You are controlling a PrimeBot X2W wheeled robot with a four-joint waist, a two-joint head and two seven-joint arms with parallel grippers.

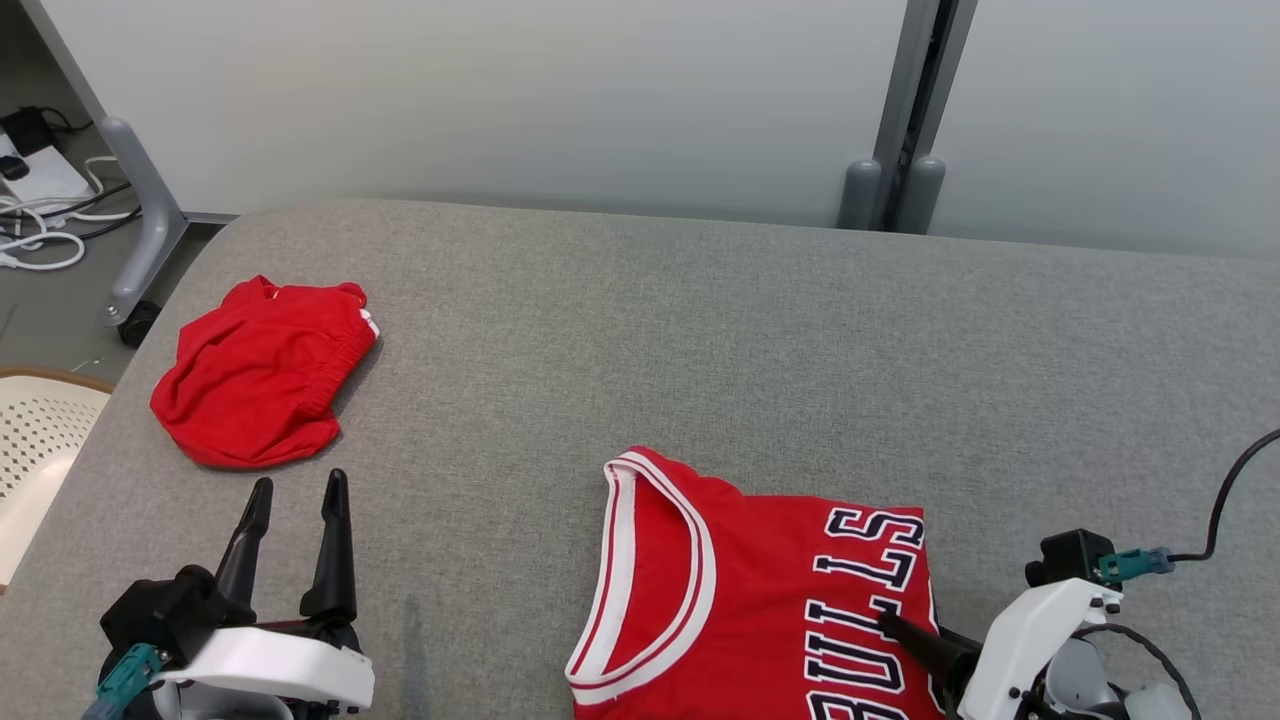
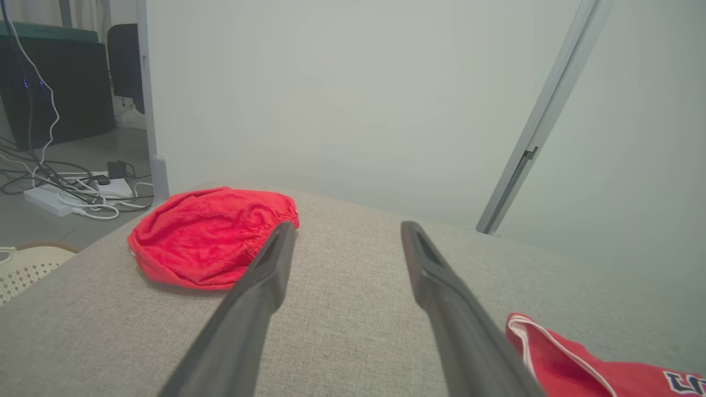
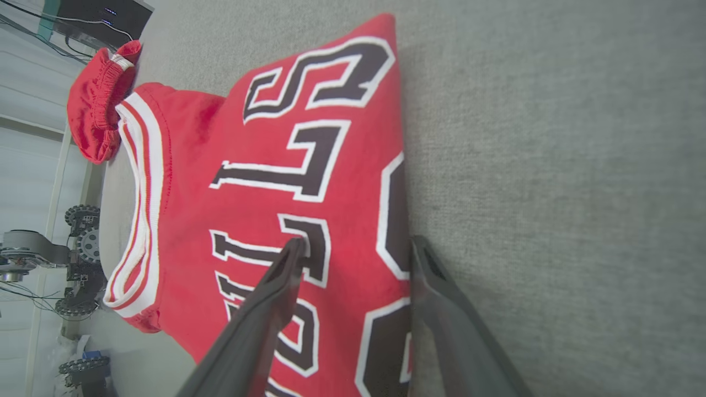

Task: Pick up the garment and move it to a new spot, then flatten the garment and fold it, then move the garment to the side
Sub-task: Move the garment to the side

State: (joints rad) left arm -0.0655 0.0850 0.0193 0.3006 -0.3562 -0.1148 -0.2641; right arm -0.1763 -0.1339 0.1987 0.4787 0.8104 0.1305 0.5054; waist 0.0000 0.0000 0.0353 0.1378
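Grey cushion (image 1: pixel 700 330): two red garments (jersey (image 1: pixel 760 590), shorts (image 1: pixel 260 375)); left hand (image 1: pixel 295 490), right hand (image 3: pixel 357 242) released.

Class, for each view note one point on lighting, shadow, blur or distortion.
Head view: soft, even light, no glare; shorts throw a faint shadow on the grey surface. Left wrist view: the wide angle makes the left gripper loom large, softer near the bottom edge. Right wrist view: jersey lettering sharp; right gripper softer low down.
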